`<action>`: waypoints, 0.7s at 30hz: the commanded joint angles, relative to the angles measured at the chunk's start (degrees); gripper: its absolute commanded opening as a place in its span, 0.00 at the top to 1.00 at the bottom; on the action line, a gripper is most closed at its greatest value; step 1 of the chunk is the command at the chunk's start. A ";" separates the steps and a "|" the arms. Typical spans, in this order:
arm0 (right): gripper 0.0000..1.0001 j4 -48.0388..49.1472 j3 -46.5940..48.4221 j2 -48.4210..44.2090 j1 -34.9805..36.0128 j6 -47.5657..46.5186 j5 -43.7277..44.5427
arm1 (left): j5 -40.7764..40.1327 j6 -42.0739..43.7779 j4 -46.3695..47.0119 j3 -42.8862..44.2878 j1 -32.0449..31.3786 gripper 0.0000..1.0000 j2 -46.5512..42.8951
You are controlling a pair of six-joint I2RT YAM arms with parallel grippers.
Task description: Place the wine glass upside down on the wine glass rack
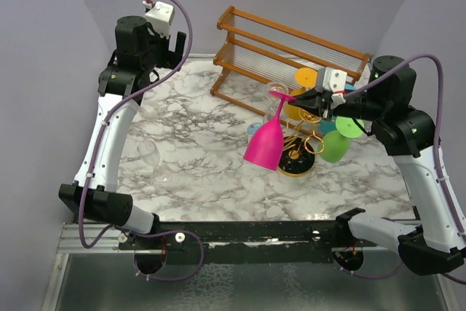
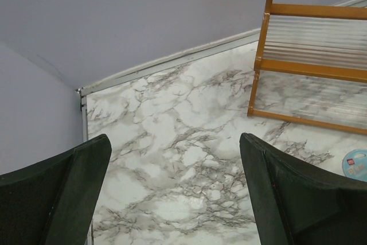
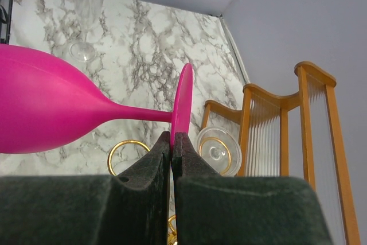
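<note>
Wine glass (image 1: 266, 142), the one pink one, hangs tilted bowl-down close by the single gold wine glass rack (image 1: 295, 167), its foot clamped between the two right fingers (image 3: 155, 164). The two left fingers (image 2: 63, 187) stand apart, empty. One clear glass (image 1: 153, 159) stands on the desk (image 1: 196, 107).

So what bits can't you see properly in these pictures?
1. Top view: the gold rack is partly hidden behind the pink wine glass and the green glass, so whether the pink one touches it cannot be told.
2. Right wrist view: the pink wine glass's rim is cut off by the left edge.
3. Left wrist view: a blue round thing is cut off by the right edge; its writing is too small to read.
</note>
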 commanded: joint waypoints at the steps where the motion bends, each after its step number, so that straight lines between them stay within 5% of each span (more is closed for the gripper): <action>1: 0.99 3.29 -2.57 -1.02 0.22 -0.31 1.28 | 2.80 -1.62 2.92 -1.40 1.64 0.03 1.19; 21: 0.99 -2.86 -1.41 -5.50 0.24 -2.28 -1.75 | 6.90 -0.86 5.66 -3.87 2.19 0.03 -0.96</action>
